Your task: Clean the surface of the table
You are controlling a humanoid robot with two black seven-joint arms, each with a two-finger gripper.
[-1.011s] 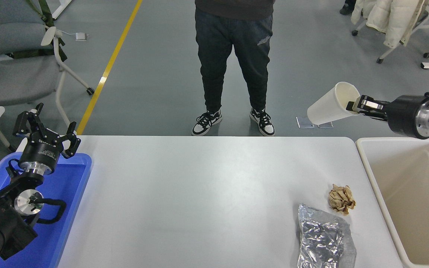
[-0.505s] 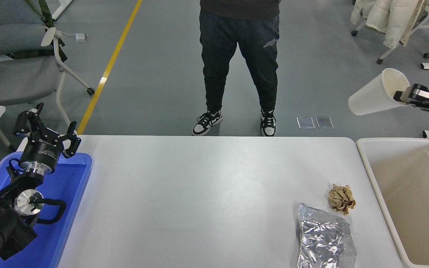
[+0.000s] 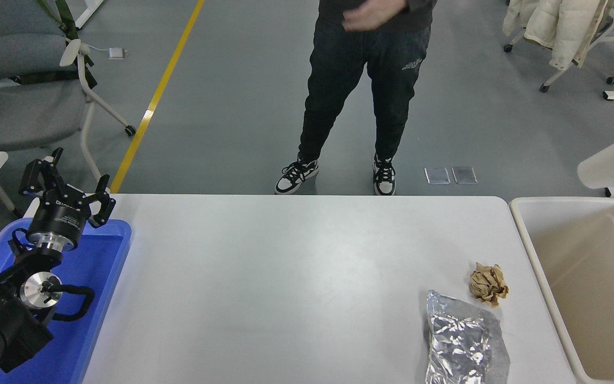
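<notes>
Rightward since a second ago, my white cup point(image 3: 613, 162) nears three o'clock, its gripper unseen, grip untellable; table surface point(image 3: 285, 288) centre; I'd release squarely above the beige bin point(image 3: 520, 224); left gripper point(image 3: 67, 193) parked, splayed.

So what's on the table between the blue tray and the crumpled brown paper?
Nothing. In the head view, bare table surface stretches from the blue tray to the crumpled brown paper.

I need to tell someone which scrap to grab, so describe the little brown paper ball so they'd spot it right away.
Start at the white table and go to its right side, next to the beige bin. The brown paper ball lies there, just beyond the silver foil bag. It is small, round and crumpled tan, while the bag is flat and shiny.
</notes>
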